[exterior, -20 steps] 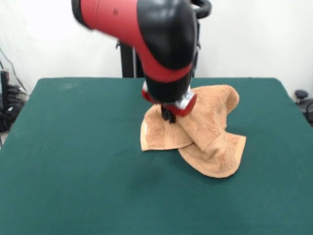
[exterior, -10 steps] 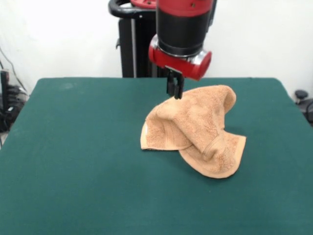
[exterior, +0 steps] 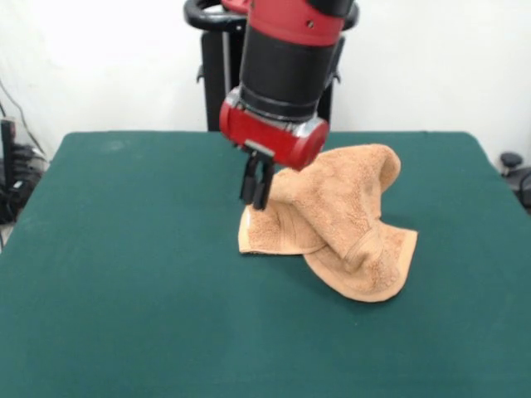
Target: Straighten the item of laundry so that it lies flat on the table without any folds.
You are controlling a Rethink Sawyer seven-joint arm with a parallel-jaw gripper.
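The light orange-tan towel (exterior: 340, 220) lies crumpled and folded over itself on the green table (exterior: 124, 274), right of centre. A raised hump stands at its far side and a folded flap lies at the near right. My gripper (exterior: 255, 189) hangs from the red and black arm well above the table, near the towel's left edge. Its black fingers (exterior: 248, 184) are close together, with no cloth between them.
The robot's black pedestal (exterior: 217, 75) stands behind the table's far edge. Cables and a dark object (exterior: 15, 174) lie off the table's left side, and a dark object (exterior: 514, 166) lies off its right side.
The gripper lifted off the towel's middle. It has now come to the left, to the towel's left edge. The towel's hump settled slightly.
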